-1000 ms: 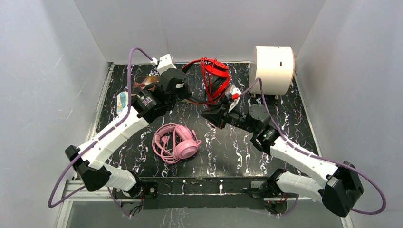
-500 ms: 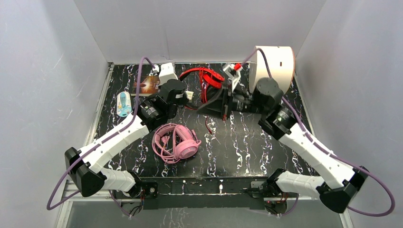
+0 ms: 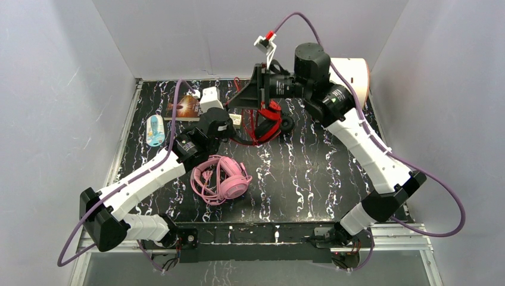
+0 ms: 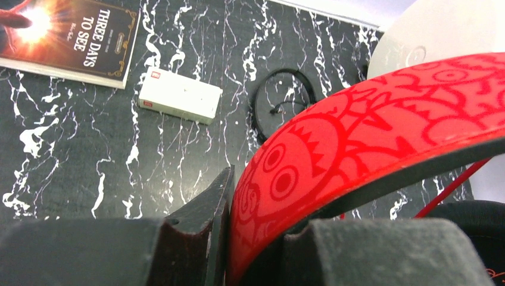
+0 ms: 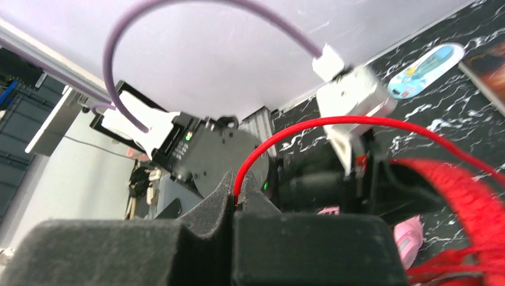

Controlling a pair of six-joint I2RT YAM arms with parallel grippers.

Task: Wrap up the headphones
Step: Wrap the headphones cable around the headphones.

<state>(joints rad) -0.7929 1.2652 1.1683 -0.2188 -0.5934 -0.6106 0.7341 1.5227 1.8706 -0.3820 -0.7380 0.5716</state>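
Observation:
The red headphones with black (image 3: 266,118) are held up over the back middle of the table. My left gripper (image 3: 231,128) is shut on their red patterned headband (image 4: 381,113), seen close in the left wrist view, jaws (image 4: 256,202) clamped on the band. My right gripper (image 3: 233,102) is raised above them and shut on their thin red cable (image 5: 309,126), which rises from between its pads (image 5: 238,192). The pink headphones (image 3: 220,179) lie in front of the left arm. A thin black loop (image 4: 284,98) lies on the table; whether it is the black headset I cannot tell.
A book (image 3: 186,107) and a blue-and-white packet (image 3: 154,129) lie at the back left. A small white box (image 4: 180,101) lies near the book. A white cylinder (image 3: 355,74) stands at the back right. White walls enclose the table.
My right arm has swung up and toward the back left, carrying the red cable over the headset. My left gripper has shifted slightly with the headband.

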